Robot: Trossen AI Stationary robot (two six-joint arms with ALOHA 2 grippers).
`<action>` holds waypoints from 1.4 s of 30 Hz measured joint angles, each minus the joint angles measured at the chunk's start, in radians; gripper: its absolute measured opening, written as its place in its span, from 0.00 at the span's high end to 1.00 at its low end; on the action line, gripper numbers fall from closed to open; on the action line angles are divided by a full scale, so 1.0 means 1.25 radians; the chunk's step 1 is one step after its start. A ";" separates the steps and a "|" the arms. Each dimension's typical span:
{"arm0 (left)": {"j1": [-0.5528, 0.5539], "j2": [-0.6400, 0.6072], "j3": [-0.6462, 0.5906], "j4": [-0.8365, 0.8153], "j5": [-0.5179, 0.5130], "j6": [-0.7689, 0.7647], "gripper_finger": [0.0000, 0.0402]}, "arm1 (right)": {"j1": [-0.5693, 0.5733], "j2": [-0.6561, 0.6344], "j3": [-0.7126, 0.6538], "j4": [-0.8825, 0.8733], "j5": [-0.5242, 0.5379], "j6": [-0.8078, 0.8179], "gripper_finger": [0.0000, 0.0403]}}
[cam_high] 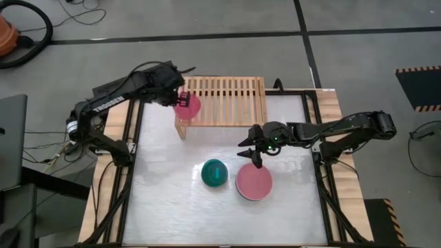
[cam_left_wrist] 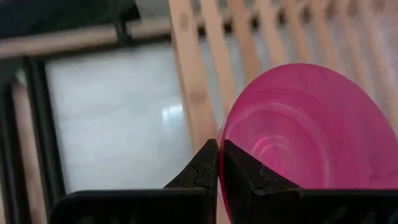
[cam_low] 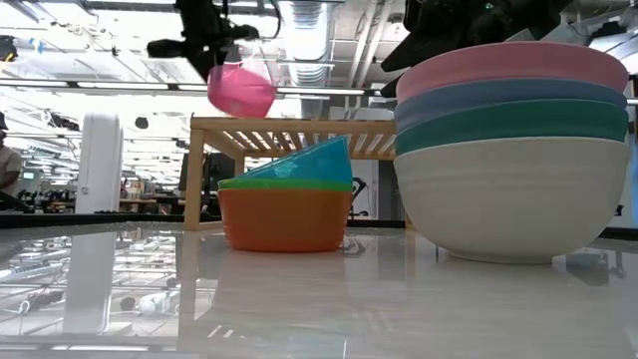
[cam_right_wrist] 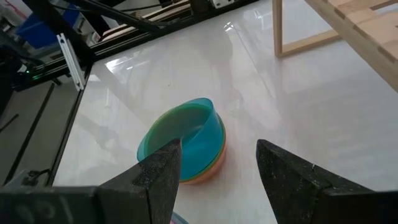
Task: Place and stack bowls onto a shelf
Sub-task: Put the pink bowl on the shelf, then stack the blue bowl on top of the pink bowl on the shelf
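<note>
My left gripper [cam_high: 180, 96] is shut on a small magenta bowl [cam_high: 188, 105] and holds it in the air over the left end of the light-wood shelf [cam_high: 227, 96]. In the low view the magenta bowl [cam_low: 242, 90] hangs tilted above the shelf's top [cam_low: 299, 127]. My right gripper [cam_high: 251, 155] is open and hovers just beyond the stack of large bowls [cam_high: 253, 182], touching nothing. That stack [cam_low: 513, 160] is pink, blue and teal over cream-white. A small stack [cam_low: 284, 214] stands left of it: orange-red, olive-green, and a tilted cyan bowl [cam_right_wrist: 186, 140] on top. My left gripper pinches the magenta bowl's rim [cam_left_wrist: 225, 134] between its two shut fingers [cam_left_wrist: 205, 165], one finger inside the bowl and one outside. The bowl is lifted clear above the shelf's left end and hangs tilted from the fingers.
The shelf stands at the table's far edge on two open side frames [cam_right_wrist: 311, 31], its slatted top bare. Both bowl stacks sit on the white tabletop [cam_high: 165, 200] near its middle, with open table to the left and near side. A black frame borders the table.
</note>
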 joint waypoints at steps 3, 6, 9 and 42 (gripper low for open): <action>-0.001 -0.002 -0.049 0.043 0.004 -0.005 1.00 | 0.000 0.000 0.000 0.000 0.000 0.000 0.42; 0.001 -0.002 -0.077 0.079 0.004 -0.007 1.00 | 0.000 0.000 0.000 -0.003 0.000 0.000 0.42; 0.003 -0.002 -0.085 0.085 0.012 -0.007 1.00 | 0.000 0.000 0.000 -0.009 0.000 0.000 0.42; 0.002 -0.042 -0.073 0.036 -0.001 0.077 0.60 | -0.002 0.000 0.000 -0.024 0.000 0.000 0.42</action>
